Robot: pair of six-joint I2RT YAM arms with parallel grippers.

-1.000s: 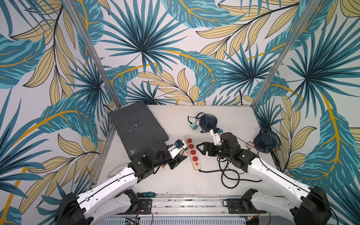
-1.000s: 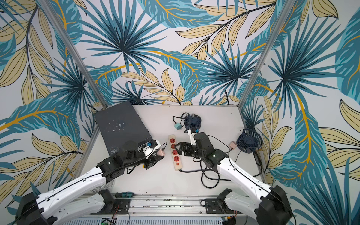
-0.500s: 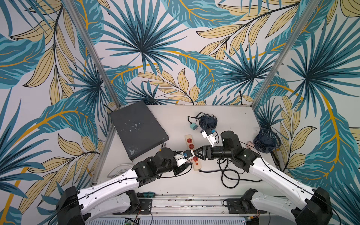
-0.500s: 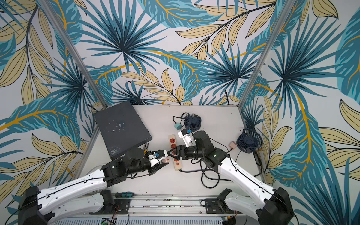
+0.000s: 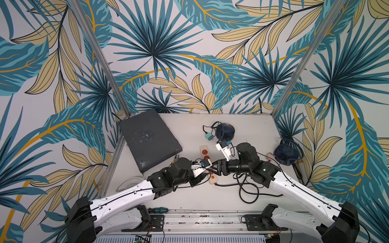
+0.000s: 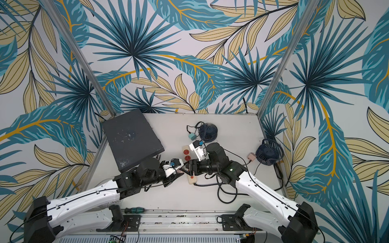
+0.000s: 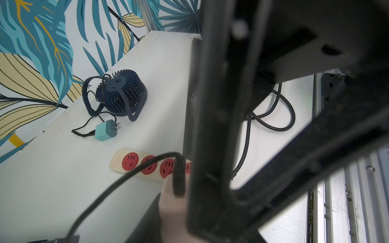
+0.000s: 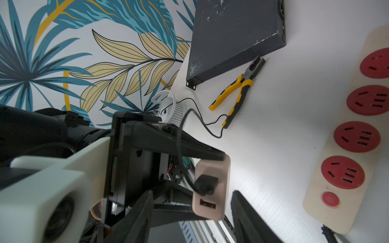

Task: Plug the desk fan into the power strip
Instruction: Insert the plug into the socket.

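The cream power strip (image 5: 205,150) (image 6: 182,149) (image 7: 114,165) (image 8: 313,212) lies mid-table with its red sockets facing up. Just above its near end, my left gripper (image 5: 207,170) (image 6: 180,170) (image 7: 172,214) is shut on a pinkish plug adapter (image 8: 212,168) (image 7: 170,202). The adapter's thin black cord runs back to the white desk fan (image 8: 168,107) (image 5: 130,183) at the table's left edge. My right gripper (image 5: 213,166) (image 6: 186,167) (image 8: 191,195) faces the left one. Its fingers stand on either side of the adapter with gaps, so it is open.
A dark grey box (image 5: 147,136) fills the back left, with yellow pliers (image 8: 237,88) beside it. Two dark blue fans (image 5: 225,131) (image 5: 287,151) stand at the back and right, with a teal plug (image 5: 209,136) and another pink adapter (image 5: 270,155). The strip's black cord (image 5: 248,189) coils front right. A screwdriver (image 5: 157,209) lies on the front rail.
My left gripper carried the adapter rightward to over the strip's near end. My right gripper turned toward it, came in around the adapter, and its jaws narrowed.
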